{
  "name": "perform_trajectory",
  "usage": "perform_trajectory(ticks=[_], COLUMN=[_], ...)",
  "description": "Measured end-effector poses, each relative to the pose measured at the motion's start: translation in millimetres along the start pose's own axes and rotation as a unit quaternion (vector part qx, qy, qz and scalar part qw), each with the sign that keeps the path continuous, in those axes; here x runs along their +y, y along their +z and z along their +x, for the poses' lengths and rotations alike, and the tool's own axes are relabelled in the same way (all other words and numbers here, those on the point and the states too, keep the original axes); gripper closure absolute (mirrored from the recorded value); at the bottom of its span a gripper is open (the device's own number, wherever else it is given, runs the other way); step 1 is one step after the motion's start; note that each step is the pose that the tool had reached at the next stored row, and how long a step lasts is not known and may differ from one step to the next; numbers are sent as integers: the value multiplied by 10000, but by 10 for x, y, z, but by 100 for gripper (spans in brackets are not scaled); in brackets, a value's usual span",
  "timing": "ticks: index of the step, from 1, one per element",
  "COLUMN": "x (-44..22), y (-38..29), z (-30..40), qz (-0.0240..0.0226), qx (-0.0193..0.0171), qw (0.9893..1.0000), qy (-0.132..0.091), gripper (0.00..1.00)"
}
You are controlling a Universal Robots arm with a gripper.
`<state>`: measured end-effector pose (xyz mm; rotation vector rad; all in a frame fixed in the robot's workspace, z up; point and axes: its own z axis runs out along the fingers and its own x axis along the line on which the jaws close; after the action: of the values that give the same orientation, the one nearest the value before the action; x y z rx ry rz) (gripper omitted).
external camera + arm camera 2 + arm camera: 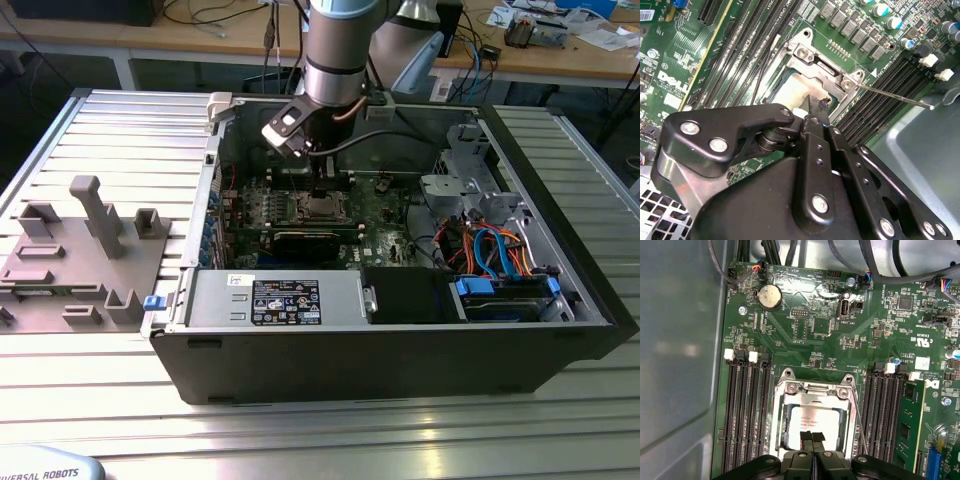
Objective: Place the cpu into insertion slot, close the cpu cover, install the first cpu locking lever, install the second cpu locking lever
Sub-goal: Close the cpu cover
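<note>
In the exterior view my gripper (322, 192) hangs inside the open computer case, just over the insertion slot (322, 208) on the green board. The first wrist view shows the cpu (816, 418), silver-grey, lying in the slot, with the silvery cpu cover (815, 388) lying as a frame around it. My gripper (812, 436) is shut with nothing between its black tips, which sit over the chip's near edge. In the second wrist view a thin locking lever (897, 96) sticks out free from the socket corner beside the cover (815, 56). A second thin lever (861, 425) runs slanted along the socket's side.
Rows of black memory slots (747, 410) flank the socket on both sides. A coin battery (770, 296) and cable bundles (875, 265) lie further along the board. The case wall (215, 170), drive cage (460, 170) and power supply (280, 300) surround the board. Grey fixtures (95, 215) stand on the table.
</note>
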<state>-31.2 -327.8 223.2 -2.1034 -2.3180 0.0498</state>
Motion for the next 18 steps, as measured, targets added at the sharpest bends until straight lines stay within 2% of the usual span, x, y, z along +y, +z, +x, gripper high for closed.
perform_trajectory(ticks=[18], x=[-2], y=[-66], z=[-1], qz=[0], qx=[0], qw=[10000], qy=[0], gripper=[89])
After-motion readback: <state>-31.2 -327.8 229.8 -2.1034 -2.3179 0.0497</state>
